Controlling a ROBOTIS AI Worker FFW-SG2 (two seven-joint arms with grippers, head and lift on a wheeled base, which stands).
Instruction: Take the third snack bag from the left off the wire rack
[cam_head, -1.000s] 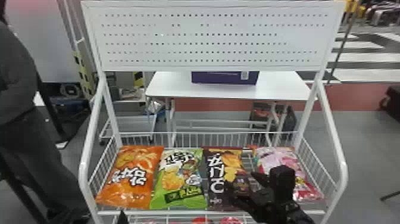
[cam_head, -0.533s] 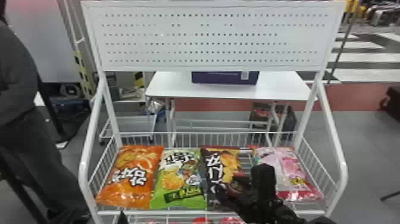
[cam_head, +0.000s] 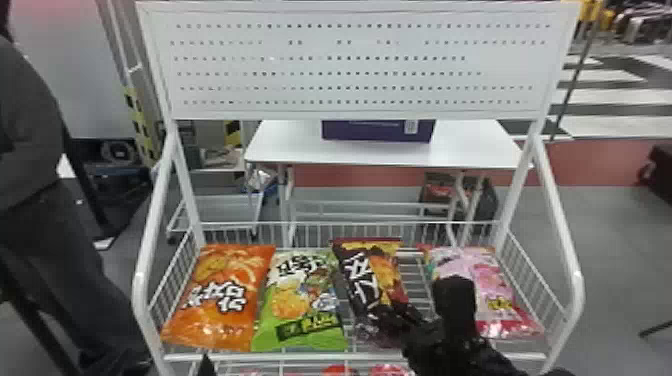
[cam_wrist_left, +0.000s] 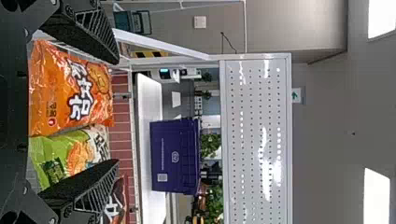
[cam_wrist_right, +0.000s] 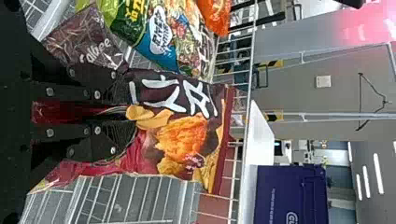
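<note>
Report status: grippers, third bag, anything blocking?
Right gripper shut on dark snack bag's near end. Left gripper open, at rack front. Bag lies skewed on wire rack; green bag tight alongside, pink bag apart. Nothing on top.

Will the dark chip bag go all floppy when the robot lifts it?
Probably not, though the dark chip bag creases where the right gripper pinches its end. It looks puffy, so it is likely light. Its shiny film may slip, and the chips inside could crush.
</note>
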